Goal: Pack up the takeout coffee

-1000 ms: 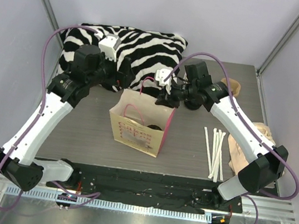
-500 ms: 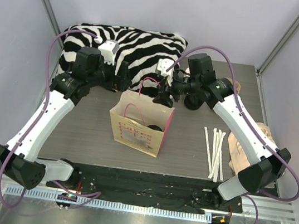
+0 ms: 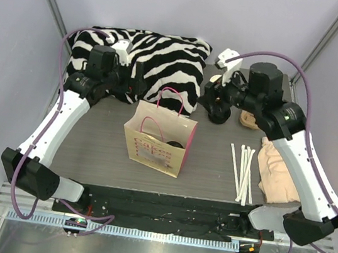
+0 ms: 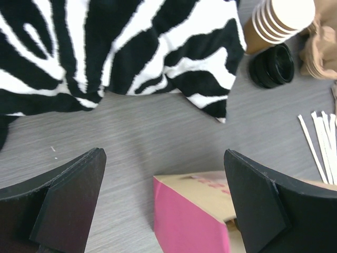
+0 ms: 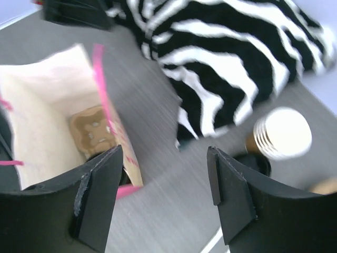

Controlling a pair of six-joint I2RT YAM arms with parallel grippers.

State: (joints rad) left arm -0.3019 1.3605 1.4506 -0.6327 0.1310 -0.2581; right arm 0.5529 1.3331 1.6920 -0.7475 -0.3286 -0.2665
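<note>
While the right gripper (image 5: 164, 174) is hanging wide and empty (left gripper (image 4: 163, 168) gaping too), I'm thinking: be backing off without snagging the paper bag (image 3: 153, 149).

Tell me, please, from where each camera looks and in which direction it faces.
Top external: above and behind the bases, looking down on the table; left arm and right arm show.
Left wrist: over the table, facing the zebra cushion; the open left gripper frames it.
Right wrist: above, facing across the table toward the zebra cushion; the open right gripper frames the view.
Both wrist views share the cup stack.
</note>
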